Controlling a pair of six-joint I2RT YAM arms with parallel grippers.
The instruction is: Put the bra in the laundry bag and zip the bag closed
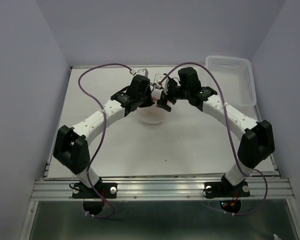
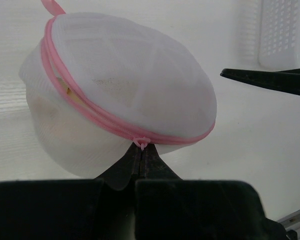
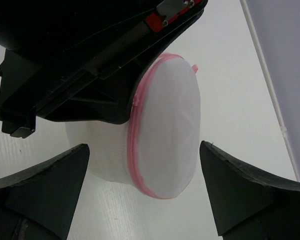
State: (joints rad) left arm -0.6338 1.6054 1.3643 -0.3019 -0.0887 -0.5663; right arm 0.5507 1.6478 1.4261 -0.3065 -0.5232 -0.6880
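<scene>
The laundry bag (image 2: 125, 85) is a round white mesh pouch with a pink zipper rim, lifted and tilted above the table. The bra (image 2: 60, 120) shows only as a peach tint through the mesh. My left gripper (image 2: 140, 154) is shut on the pink zipper pull (image 2: 141, 142) at the bag's near edge. My right gripper (image 3: 144, 146) is open, with one finger on each side of the bag (image 3: 167, 130) and neither touching it. In the top view both grippers, left (image 1: 149, 100) and right (image 1: 164, 103), meet over the bag (image 1: 152, 115) at the table's far middle.
A rigid white perforated basket (image 1: 232, 75) stands at the far right corner and shows in the left wrist view (image 2: 285, 30). One right finger (image 2: 270, 80) reaches in beside the bag. The left gripper's body (image 3: 80, 60) hangs close over the bag.
</scene>
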